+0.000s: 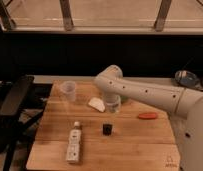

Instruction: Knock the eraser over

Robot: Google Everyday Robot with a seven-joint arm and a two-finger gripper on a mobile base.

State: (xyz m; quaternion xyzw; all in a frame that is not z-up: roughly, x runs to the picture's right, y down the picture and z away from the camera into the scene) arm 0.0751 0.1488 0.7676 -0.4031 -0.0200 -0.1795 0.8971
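The eraser (107, 129) is a small black block on the wooden table (145, 145), near its middle. It looks like a small dark square, and I cannot tell whether it stands or lies. My gripper (113, 106) hangs from the white arm (145, 92), just behind and above the eraser and a little to its right. It does not touch the eraser.
A white labelled bottle (73, 145) lies at the front left. A clear plastic cup (68, 91) stands at the back left. A white flat block (97, 104) lies left of the gripper. An orange-red object (147, 116) lies to the right. A dark chair (15, 97) is left of the table.
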